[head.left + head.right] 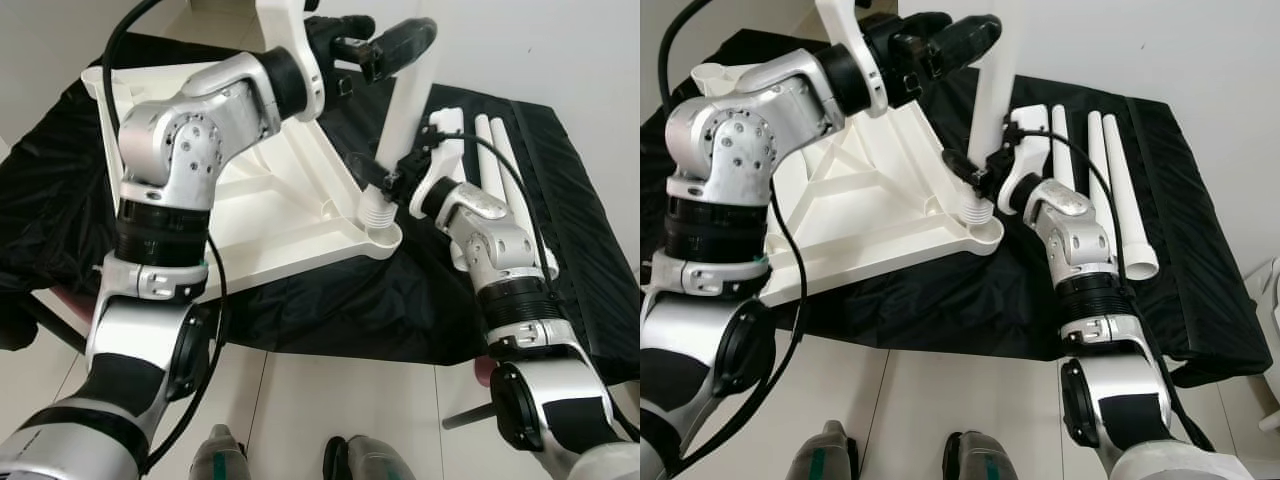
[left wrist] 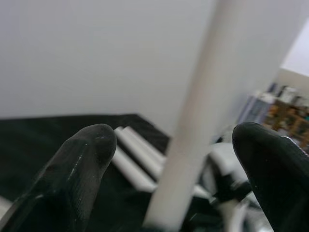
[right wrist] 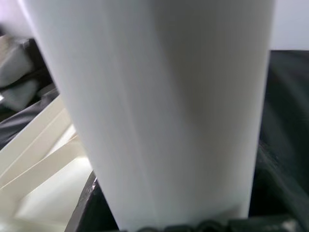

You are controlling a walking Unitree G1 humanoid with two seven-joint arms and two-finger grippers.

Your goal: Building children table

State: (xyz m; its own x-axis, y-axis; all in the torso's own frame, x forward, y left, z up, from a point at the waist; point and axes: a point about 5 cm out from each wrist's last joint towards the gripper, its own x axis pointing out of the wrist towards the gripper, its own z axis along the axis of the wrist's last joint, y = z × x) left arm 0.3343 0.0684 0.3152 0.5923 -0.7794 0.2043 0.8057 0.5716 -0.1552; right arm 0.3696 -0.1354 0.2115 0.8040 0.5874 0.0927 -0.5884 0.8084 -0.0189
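Nearest, the robot's 2 feet on pale floor. Then 1 black cloth spread over a table, w/ 1 white tabletop lying upside down on it, ribs up. 1 white leg stands upright in the tabletop's near corner socket; its top is cut off by the frame edge. Right gripper sits low on the leg, just above the ribbed socket; the right wrist view shows the leg pressed close betw. the jaws, apparently clamped, though fingertips are mostly hidden. Left gripper is higher up the same leg, jaws apart w/ the leg betw. them, fingers not touching it. Farther right, 3 spare legs lie side by side on the cloth, near the right arm.
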